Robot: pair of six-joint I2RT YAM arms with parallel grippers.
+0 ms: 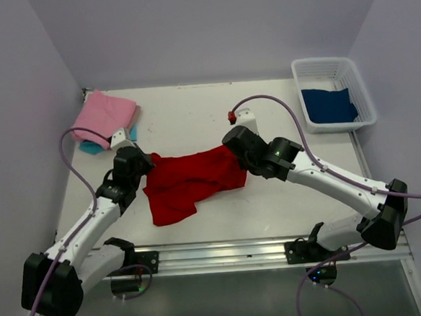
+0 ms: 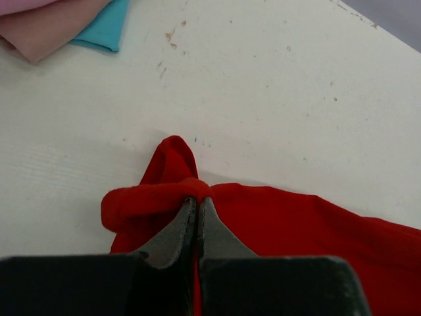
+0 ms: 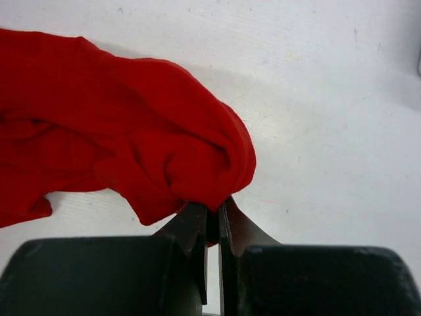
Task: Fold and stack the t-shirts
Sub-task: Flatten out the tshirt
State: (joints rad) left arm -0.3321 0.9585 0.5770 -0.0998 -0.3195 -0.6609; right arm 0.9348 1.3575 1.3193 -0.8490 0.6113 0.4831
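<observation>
Three folded garments sit at the far left corner of my white table (image 1: 192,108): a soft pink cloth t-shirt (image 1: 108,113) lying on a dusty brownish-pink one and a turquoise cloth t-shirt (image 1: 90,147). My left gripper (image 2: 197,200) is pinched tight on one bunched edge of the crumpled bright red cloth t-shirt (image 1: 190,179), which lies mid-table between my arms. My right gripper (image 3: 214,207) is clamped on its opposite edge. At the far right, the white plastic mesh basket (image 1: 359,90) holds one dark blue cloth t-shirt (image 1: 328,106).
</observation>
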